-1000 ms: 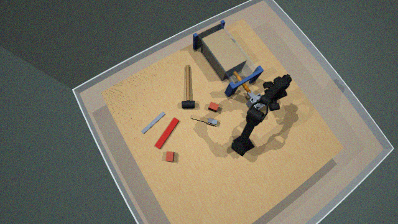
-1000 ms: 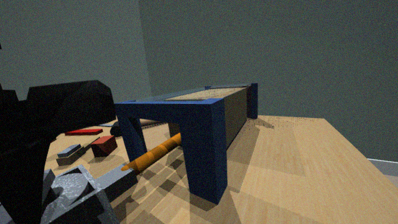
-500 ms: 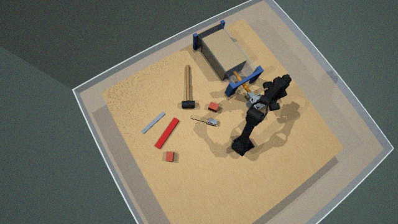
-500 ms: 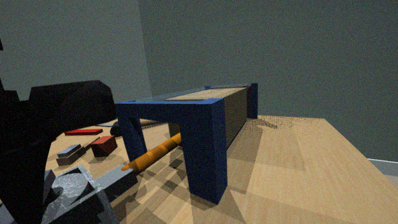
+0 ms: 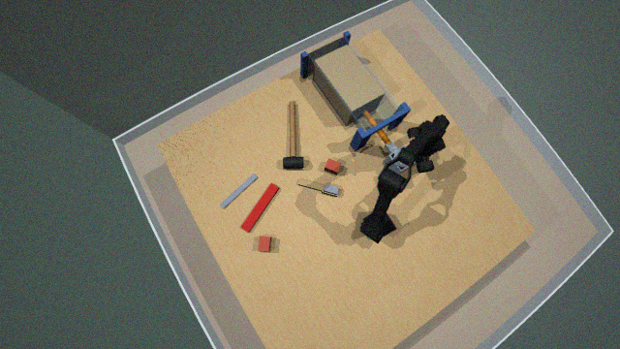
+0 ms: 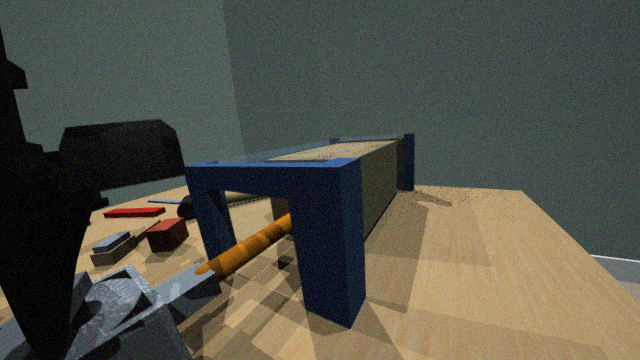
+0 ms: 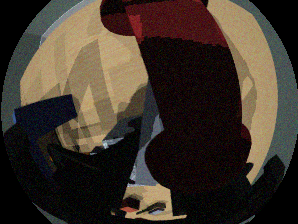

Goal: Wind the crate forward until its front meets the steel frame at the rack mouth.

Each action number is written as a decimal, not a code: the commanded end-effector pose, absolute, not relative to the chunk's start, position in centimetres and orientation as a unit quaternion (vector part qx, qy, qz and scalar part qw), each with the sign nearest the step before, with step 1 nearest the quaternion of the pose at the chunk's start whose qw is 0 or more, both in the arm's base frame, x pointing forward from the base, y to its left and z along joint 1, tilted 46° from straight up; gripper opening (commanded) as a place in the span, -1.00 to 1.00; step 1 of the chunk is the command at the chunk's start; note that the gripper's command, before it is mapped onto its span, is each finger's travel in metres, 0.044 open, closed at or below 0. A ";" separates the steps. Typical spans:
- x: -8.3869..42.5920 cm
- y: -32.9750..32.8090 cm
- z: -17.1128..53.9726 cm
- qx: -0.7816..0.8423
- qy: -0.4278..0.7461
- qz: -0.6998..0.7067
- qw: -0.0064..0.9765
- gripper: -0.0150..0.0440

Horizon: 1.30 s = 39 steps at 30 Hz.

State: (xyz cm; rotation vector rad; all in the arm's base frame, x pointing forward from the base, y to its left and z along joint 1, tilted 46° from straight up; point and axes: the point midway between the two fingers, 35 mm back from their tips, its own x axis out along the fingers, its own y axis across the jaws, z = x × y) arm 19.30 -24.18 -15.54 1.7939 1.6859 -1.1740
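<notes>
The crate [image 5: 348, 79] [image 6: 345, 148] sits flat inside the clear-panelled cubby. Its front stands a gap behind the blue frame [image 5: 381, 127] [image 6: 327, 240] at the mouth. An orange strap [image 5: 377, 127] [image 6: 257, 246] runs from it under the frame to the grey winch [image 5: 391, 153] [image 6: 117, 297]. The winch handle's grey arm [image 7: 145, 170] lies over the winch, with its red knob [image 7: 192, 22] standing up. My gripper [image 5: 422, 147] [image 7: 153, 135] is shut on the red knob. Its fingertips are partly hidden behind the knob and in shadow.
A black-headed mallet [image 5: 293, 163], a red block [image 5: 332, 166] [image 6: 167, 235] and a small flat tool [image 5: 317, 187] lie beside the winch and rack. Farther off lie a red bar [image 5: 261, 207], a grey bar [image 5: 238, 191] and another red block [image 5: 264, 243].
</notes>
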 end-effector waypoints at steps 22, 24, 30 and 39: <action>18.9 -23.9 -15.6 0.649 0.590 -0.446 0.176 -0.49; 18.9 -23.9 -15.6 0.649 0.589 -0.449 0.173 -0.49; 18.6 -23.8 -15.5 0.653 0.575 -0.470 0.148 -0.49; 18.2 -23.7 -15.4 0.655 0.559 -0.493 0.120 -0.49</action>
